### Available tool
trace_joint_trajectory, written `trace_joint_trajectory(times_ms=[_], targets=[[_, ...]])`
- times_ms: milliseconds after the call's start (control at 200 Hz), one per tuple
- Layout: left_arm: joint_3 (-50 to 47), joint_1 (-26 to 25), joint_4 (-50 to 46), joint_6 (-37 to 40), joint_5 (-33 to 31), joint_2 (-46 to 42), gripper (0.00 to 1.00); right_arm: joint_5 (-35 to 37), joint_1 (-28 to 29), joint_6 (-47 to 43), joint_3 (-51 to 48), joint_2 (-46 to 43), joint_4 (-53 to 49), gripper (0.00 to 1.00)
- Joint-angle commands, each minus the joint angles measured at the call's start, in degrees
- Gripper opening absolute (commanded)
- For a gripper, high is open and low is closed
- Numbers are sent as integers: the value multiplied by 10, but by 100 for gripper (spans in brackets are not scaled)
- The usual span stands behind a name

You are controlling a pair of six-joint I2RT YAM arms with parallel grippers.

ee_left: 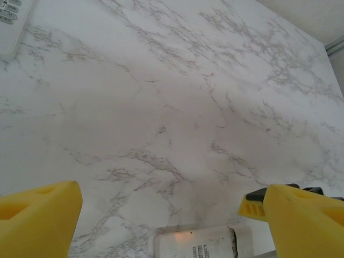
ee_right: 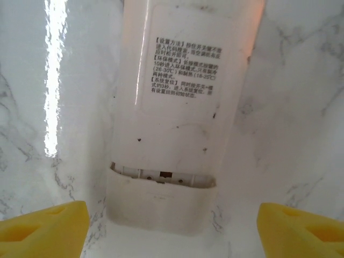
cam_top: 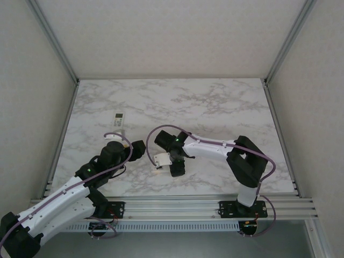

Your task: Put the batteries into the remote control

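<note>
The white remote control (ee_right: pixel 183 107) lies back-up at frame centre, with a gap at its battery cover (ee_right: pixel 158 207). The right gripper (ee_right: pixel 172 220) is spread on either side of it, not touching. The left gripper (ee_left: pixel 161 215) is also spread. The remote is probably light, stiff and slippery; grip its long edges.

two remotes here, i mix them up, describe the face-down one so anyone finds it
On the marble table, look near the middle of the front edge. The white remote there lies back up, showing a printed label and a gapped battery cover; the other remote, far left, shows buttons.
</note>
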Motion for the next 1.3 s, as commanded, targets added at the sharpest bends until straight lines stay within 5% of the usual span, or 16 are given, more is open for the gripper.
trace_joint_trajectory(times_ms=[0, 155, 330, 471, 776, 1292], targets=[[-5, 7, 9, -7, 0, 1, 88, -21, 7, 30, -16, -49, 13, 82], [-4, 7, 6, -19, 12, 1, 88, -67, -9, 157, -56, -139, 85, 81], [-13, 8, -19, -49, 68, 20, 86, -97, -77, 621, -181, -241, 270, 77], [-27, 5, -28, -70, 148, 58, 81, -95, -96, 916, -230, -238, 251, 71], [-68, -3, 3, -96, 191, 81, 75, -108, -79, 932, -230, -157, 254, 51], [-95, -6, 30, -103, 189, 101, 75, -55, -73, 925, -195, -73, 216, 33]])
